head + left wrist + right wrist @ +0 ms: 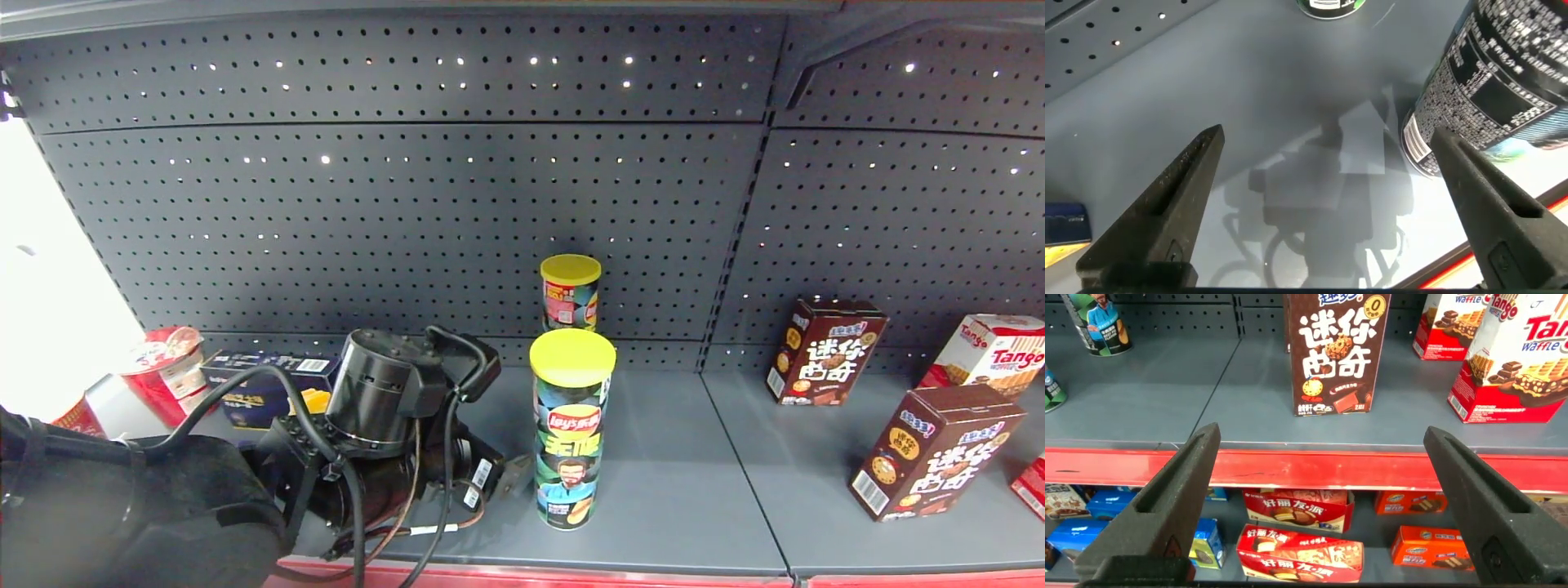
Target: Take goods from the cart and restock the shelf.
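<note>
Restocking seems partly done: 2 yellow-lidded chip cans (571, 433) stand on the grey metal shelf (678, 490) with room left, while the left gripper (1327, 135) and right gripper (1323, 431) are released, empty.

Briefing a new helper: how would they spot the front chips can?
On the grey shelf with the pegboard back, two yellow-lidded cans stand mid-shelf, one behind the other. It is the front can, beside the left gripper; the rear can stands near the pegboard.

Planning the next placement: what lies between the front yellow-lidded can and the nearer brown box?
Head view: bare shelf from the front can to the nearer brown box, crossed only by a panel seam.
</note>
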Robot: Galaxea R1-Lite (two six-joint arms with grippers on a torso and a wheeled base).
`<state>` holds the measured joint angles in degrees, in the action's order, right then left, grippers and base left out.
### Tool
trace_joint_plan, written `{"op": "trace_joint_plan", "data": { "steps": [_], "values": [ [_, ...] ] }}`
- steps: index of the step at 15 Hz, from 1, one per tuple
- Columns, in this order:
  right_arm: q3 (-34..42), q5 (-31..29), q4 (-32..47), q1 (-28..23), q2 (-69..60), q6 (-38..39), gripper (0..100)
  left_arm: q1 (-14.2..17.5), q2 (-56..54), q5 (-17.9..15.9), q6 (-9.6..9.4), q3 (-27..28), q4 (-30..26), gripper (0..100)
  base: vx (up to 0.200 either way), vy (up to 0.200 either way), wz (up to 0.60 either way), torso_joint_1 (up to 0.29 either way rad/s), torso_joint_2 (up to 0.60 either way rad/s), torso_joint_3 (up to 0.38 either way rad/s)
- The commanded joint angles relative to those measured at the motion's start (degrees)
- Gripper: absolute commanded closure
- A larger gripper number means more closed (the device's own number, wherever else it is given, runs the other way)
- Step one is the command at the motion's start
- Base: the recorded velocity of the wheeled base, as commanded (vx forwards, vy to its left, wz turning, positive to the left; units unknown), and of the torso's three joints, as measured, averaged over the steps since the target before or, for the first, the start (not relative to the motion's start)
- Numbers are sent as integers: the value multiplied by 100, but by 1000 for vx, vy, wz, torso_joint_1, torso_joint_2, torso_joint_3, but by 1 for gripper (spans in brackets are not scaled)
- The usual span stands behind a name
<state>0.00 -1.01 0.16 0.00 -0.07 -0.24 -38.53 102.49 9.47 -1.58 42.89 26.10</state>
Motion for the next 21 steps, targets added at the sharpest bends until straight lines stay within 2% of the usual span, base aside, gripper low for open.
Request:
{"op": "trace_joint_plan", "data": {
  "steps": [1,6,12,15,18,21],
  "values": [
    [0,5,2,0,7,-2,0,-23,17,2,0,9,0,0,0,0,0,0,0,0],
    [0,5,2,0,7,-2,0,-75,52,81,79,18,0,0,0,0,0,0,0,0],
    [0,5,2,0,7,-2,0,-93,87,90,79,9,9,0,0,0,0,0,0,0],
    [0,5,2,0,7,-2,0,57,-115,160,79,-52,-8,0,0,0,0,0,0,0],
    [0,-4,2,0,7,-2,0,408,-633,187,79,-193,-8,0,0,0,0,0,0,0],
    [0,5,2,0,7,-2,0,681,-1433,160,44,-105,-35,0,0,0,0,0,0,0]
  ]
}}
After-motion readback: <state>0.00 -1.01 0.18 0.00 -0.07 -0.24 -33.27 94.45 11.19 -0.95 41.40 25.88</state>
